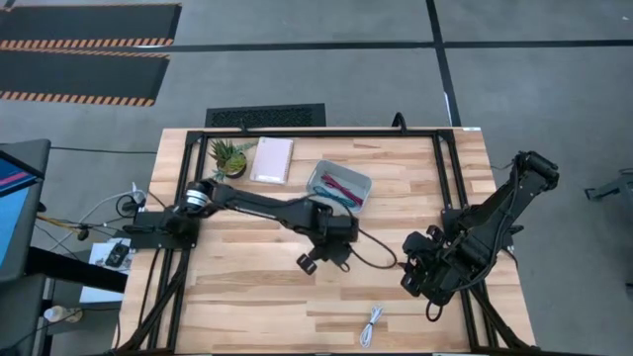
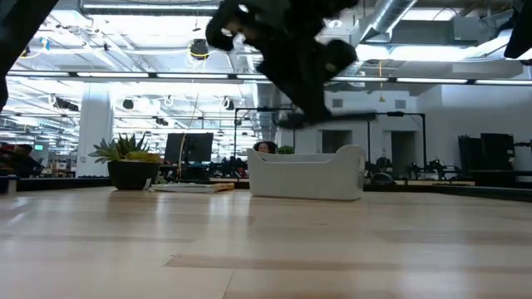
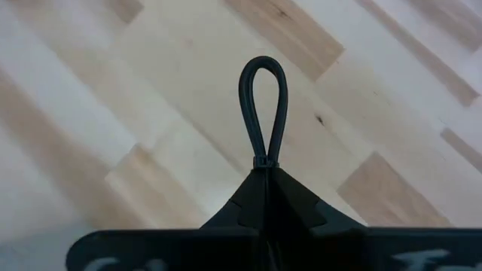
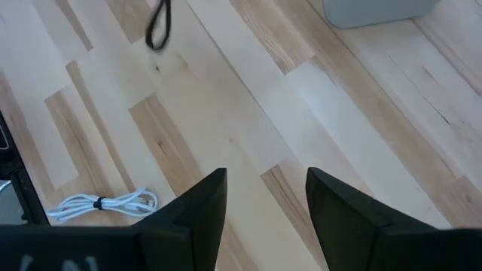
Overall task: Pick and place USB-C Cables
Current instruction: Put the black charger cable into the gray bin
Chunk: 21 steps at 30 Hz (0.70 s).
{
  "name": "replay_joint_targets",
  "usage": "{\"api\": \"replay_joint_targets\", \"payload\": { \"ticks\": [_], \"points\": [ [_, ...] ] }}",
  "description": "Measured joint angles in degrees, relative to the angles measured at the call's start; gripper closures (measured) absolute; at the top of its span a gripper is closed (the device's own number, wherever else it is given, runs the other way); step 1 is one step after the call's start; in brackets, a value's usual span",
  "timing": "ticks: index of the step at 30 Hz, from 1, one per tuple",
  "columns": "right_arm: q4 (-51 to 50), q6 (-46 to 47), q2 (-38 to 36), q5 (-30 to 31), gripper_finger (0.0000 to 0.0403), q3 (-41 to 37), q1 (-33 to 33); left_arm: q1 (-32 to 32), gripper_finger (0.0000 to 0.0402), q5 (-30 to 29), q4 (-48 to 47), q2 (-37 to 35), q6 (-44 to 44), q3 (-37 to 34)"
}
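Note:
My left gripper point(image 1: 315, 259) hangs over the middle of the table, shut on the black USB-C cable bundle point(image 3: 263, 105), whose loop sticks out past the fingertips. The loop also shows in the right wrist view point(image 4: 158, 26). The white bundle point(image 1: 373, 324) lies flat near the table's near edge, close to my right gripper point(image 4: 102, 203). The maroon-pink point(image 1: 336, 184) and teal point(image 1: 346, 198) bundles lie inside the clear tray point(image 1: 318, 178). My right gripper point(image 1: 420, 275) is open, over the right side of the table, touching nothing. My left gripper pinches the black bundle between its two shut fingers, just behind the tie point(image 3: 261, 161) that binds the loop. The looped end point(image 3: 263, 68) reaches out past the fingertips, in line with them. In the low view the gripper point(image 2: 309, 100) is well above the table, so the bundle is lifted clear.
A pale pink notebook point(image 1: 272, 160) and a small potted plant point(image 1: 227, 156) sit near the far edge, left of the tray point(image 2: 307, 176). A black frame point(image 1: 297, 133) runs round the tabletop. Bare wood lies between the two grippers and on the near left.

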Motion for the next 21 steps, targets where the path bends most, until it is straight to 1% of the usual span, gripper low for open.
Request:
{"api": "replay_joint_targets", "payload": {
  "ticks": [4, 6, 9, 12, 16, 21],
  "points": [
    [0.0, 0.0, 0.0, 0.0, 0.0198, 0.0, 0.0, 1.6, 0.04, 0.2, -1.4, -5.5, -2.1, -1.3],
    [0.1, 0.0, 0.0, 0.0, 0.0198, 0.0, 0.0, 2.6, 0.04, 0.3, -1.5, -8.9, -2.7, -4.0],
    [0.0, 0.0, 0.0, 0.1, 0.0198, 0.0, 0.0, 4.4, 0.04, -1.0, -1.0, -15.0, -3.8, -10.2],
    [0.1, 0.0, 0.0, 1.5, 0.0198, 0.0, 0.0, 6.3, 0.0401, -2.3, 2.7, -22.9, -6.3, -18.9],
    [0.1, 0.0, 0.0, 4.1, 0.0198, 0.0, 0.0, 8.2, 0.0401, -4.8, 11.9, -34.1, -9.9, -33.3],
    [0.5, 0.0, 0.0, 10.0, 0.0198, 0.0, -0.5, 9.6, 0.0401, -9.1, 28.7, -47.2, -14.4, -51.3]
  ]
}}
